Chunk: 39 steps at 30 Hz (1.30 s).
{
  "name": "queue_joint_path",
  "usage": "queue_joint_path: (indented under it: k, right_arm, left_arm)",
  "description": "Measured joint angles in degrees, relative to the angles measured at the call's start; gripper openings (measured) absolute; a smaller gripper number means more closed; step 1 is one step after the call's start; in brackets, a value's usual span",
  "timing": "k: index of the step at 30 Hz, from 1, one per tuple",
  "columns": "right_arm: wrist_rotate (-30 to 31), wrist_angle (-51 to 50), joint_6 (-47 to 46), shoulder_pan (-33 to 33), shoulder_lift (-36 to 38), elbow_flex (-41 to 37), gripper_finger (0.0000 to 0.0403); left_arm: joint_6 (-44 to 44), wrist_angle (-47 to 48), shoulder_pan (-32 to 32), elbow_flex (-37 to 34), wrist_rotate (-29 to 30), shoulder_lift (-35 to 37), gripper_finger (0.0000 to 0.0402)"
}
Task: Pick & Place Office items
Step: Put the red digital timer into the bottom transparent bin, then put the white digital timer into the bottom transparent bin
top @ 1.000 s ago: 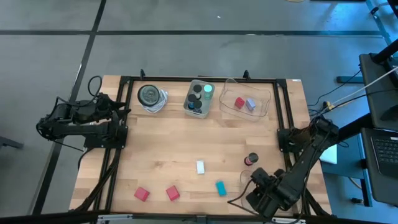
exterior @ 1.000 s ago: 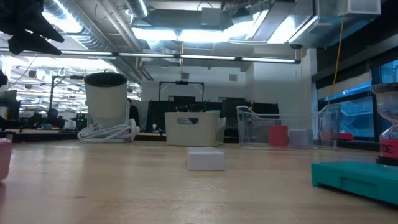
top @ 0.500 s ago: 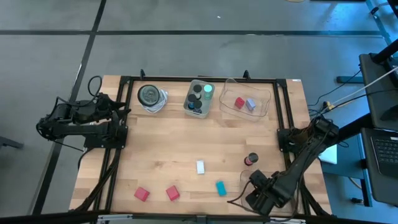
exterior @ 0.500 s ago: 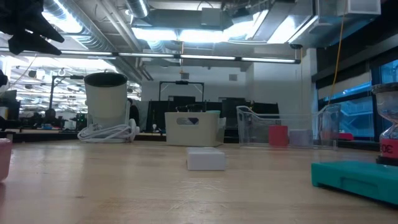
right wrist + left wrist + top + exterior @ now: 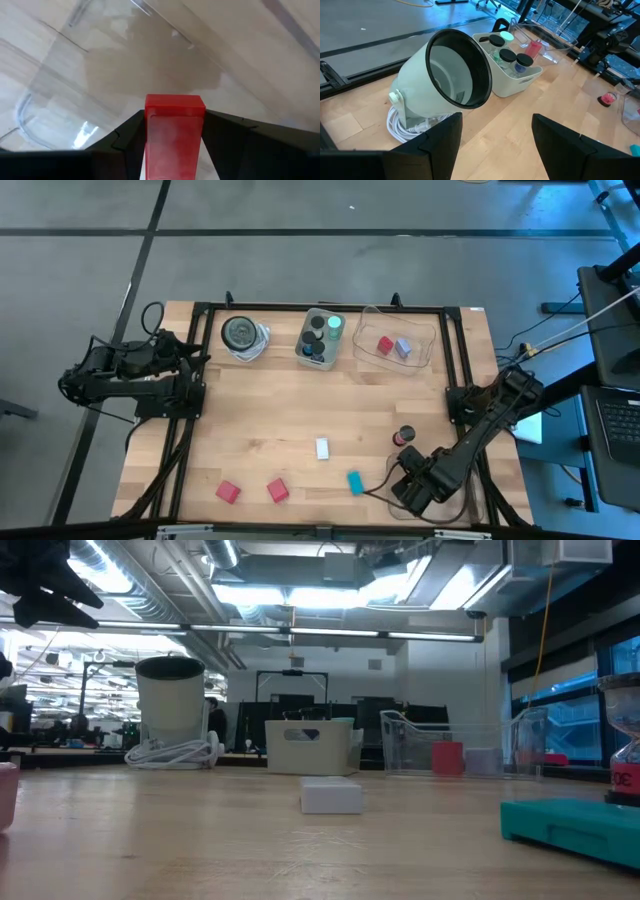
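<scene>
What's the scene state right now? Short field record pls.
right hand: shut on a red block, over a clear tray at the table's near right corner
left hand: open, empty, parked at the far left by the white lamp
loose on table: white block, teal block, two red blocks

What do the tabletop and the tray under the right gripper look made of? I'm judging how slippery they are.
The tabletop looks like pale wood, matte, with plank seams and grain. The tray looks like clear glossy plastic: wood shows through it and its rim glints.
</scene>
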State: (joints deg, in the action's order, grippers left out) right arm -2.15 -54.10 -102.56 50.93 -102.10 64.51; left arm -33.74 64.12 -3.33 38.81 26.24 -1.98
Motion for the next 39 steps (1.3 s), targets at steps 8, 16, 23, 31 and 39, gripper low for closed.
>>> queue_joint_path:
  k: [8,16,23,31,39]
  right_arm:
    - [0.22,-0.05,-0.28,-0.37,0.0,0.0,0.0181]
    - [0.2,-0.05,-0.27,-0.37,0.0,0.0,0.0227]
    - [-7.48,-0.1,0.23,-0.85,2.11,0.0,0.0258]
    - [-4.53,-2.36,1.48,-3.09,11.92,2.49,0.0263]
    - [25.49,-1.86,15.96,-5.96,17.92,7.04,0.0263]
  left_arm:
    - [0.0,-0.02,0.0,0.0,0.01,0.0,0.0237]
    - [0.0,-0.01,0.01,0.0,0.0,0.0,0.0237]
    - [0.0,-0.01,0.01,0.0,0.02,0.0,0.0237]
    - [0.0,0.0,0.0,0.0,0.0,0.0,0.0237]
    - [0.0,0.0,0.0,0.0,0.0,0.0,0.0237]
